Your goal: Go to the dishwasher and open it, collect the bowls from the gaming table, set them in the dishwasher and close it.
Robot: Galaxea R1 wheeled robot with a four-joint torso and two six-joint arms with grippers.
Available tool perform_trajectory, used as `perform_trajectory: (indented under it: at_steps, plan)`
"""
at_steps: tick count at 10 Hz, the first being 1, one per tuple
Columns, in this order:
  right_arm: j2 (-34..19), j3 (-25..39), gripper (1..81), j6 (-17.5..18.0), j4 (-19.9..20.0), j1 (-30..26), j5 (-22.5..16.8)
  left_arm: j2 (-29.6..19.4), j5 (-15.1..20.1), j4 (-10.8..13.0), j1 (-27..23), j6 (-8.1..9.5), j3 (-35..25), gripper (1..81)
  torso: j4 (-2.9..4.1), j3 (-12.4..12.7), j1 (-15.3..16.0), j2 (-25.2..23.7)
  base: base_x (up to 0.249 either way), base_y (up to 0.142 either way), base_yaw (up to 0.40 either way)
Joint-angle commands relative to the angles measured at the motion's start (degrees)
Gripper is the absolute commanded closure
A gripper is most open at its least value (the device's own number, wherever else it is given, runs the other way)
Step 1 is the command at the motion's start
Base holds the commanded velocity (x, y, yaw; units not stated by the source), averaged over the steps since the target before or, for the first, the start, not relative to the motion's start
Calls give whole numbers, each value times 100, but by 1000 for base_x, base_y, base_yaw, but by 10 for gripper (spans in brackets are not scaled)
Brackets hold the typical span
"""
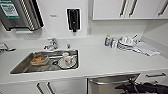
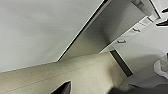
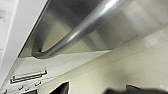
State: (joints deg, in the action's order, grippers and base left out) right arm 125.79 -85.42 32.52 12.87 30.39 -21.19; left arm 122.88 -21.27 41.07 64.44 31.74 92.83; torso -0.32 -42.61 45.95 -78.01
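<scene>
From the head view, a white worktop (image 1: 100, 62) with a sink (image 1: 45, 62) sits above the steel dishwasher (image 1: 110, 83), right arm (image 1: 142, 88) beside it. Right wrist view: the bar handle (image 3: 82, 30) looms close; I cannot tell the fingers' state. A misjudged reach could slide off the handle.

White counter (image 1: 97, 61) with stacked dishes (image 1: 126, 42), bottle (image 1: 107, 40), papers (image 1: 146, 49)
</scene>
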Motion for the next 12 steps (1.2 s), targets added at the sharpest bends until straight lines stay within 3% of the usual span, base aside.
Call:
perform_trajectory:
  at_steps: [1, 3, 6, 9, 11, 12]
  plan:
    - [-122, -52, 10, 325, 75, -1293, -570, -202, 9, 24, -393, 34, 7, 10, 0, -2, 0, 0, 0, 0, 0]
    - [18, -263, 10, 412, 49, -1417, -773, -184, 0, 24, -384, 34, 42, 10, 0, 0, 0, 0, 0, 0, 0]
    - [300, -659, 10, 421, 40, -1285, -782, -167, -26, 24, -392, 51, 121, 10, 0, -2, 0, 0, 0, 0, 0]
    - [388, -729, 10, 421, 40, -1258, -782, -202, -8, 24, -383, 192, 157, 10, 0, -2, 0, 0, 0, 0, 0]
    - [388, -738, 10, 421, 49, -1258, -782, -176, 9, 24, -375, 192, 165, 10, 0, -2, 741, -1148, 0, 0, 0]
    - [388, -765, 10, 421, 49, -1267, -782, -167, 18, 24, -375, 192, 191, 10, 0, -5, 411, -632, 0, 0, 0]
